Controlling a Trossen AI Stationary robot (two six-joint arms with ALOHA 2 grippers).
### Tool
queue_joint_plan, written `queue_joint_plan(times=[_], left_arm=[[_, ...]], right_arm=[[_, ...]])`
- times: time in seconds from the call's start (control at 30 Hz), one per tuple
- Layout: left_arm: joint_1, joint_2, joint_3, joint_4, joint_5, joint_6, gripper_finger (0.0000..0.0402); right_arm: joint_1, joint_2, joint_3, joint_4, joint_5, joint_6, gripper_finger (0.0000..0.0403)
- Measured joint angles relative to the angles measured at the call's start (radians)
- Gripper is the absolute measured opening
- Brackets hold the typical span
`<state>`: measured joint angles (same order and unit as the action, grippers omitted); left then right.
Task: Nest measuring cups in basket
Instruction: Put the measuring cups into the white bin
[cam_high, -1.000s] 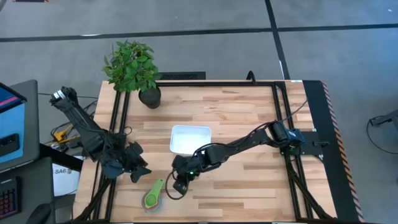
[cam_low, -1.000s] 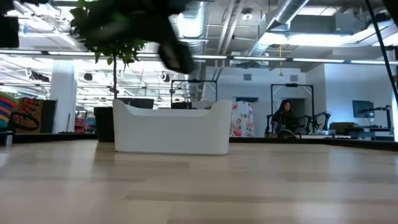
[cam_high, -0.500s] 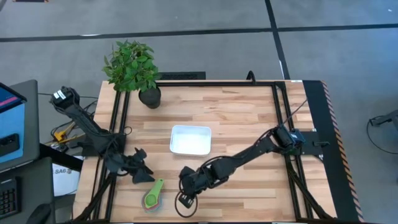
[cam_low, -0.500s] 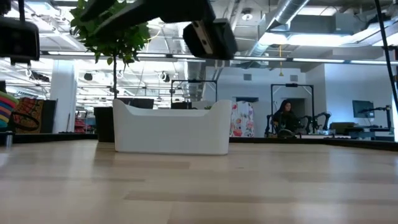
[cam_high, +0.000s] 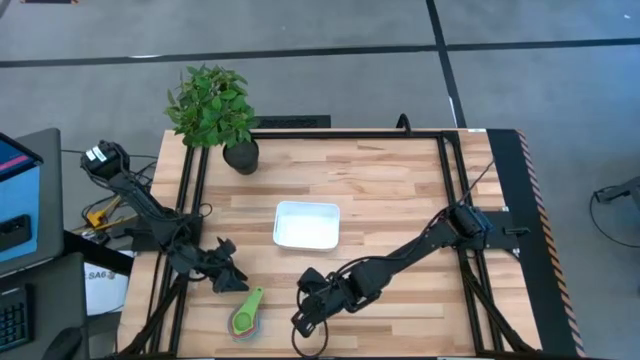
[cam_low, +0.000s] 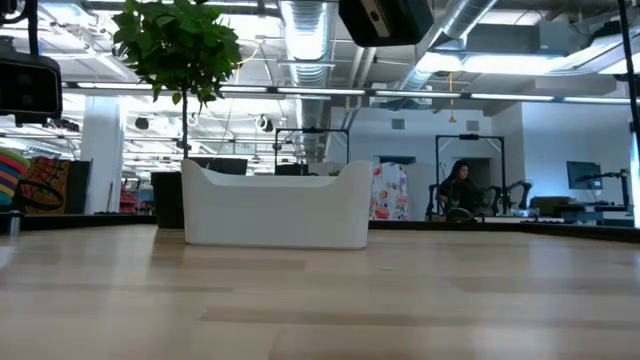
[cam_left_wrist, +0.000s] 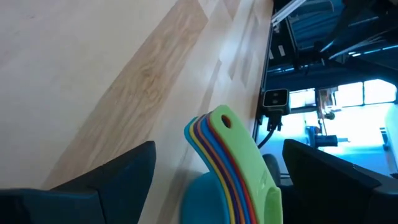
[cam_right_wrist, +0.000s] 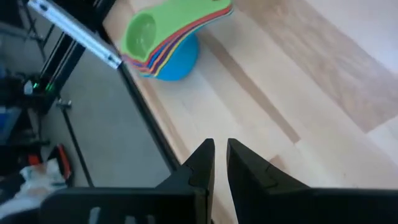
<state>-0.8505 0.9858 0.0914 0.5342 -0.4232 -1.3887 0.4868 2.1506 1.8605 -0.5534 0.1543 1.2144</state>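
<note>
The measuring cups (cam_high: 246, 313) lie nested in one stack near the table's near edge, green on top, the bottom blue bowl (cam_right_wrist: 177, 59) resting on the wood. My left gripper (cam_high: 232, 278) is open just left of and beyond the stack. In its wrist view, my left gripper (cam_left_wrist: 219, 149) has a finger on each side of the fanned handles (cam_left_wrist: 221, 127), touching nothing. My right gripper (cam_high: 303, 320) is shut, to the right of the cups at the near edge. The white basket (cam_high: 307, 225) sits mid-table.
A potted plant (cam_high: 212, 105) in a black pot (cam_high: 241, 156) stands at the far left corner. The near table edge (cam_right_wrist: 155, 124) runs close beside the cups and my right gripper (cam_right_wrist: 219, 155). Bare wood lies right of the basket (cam_low: 275, 205).
My right gripper has drawn back from beside the cups toward the near edge and slightly right. My left gripper has moved toward the near edge and right, opening wider. The cups have stayed where they were.
</note>
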Motion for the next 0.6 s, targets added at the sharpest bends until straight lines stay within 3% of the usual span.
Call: queue_joint_plan(times=[0.6], left_arm=[[0.0, 0.348, 0.001, 0.389, 0.019, -0.029, 0.0339]], right_arm=[[0.045, 0.0, 0.0, 0.015, 0.08, 0.119, 0.0066]])
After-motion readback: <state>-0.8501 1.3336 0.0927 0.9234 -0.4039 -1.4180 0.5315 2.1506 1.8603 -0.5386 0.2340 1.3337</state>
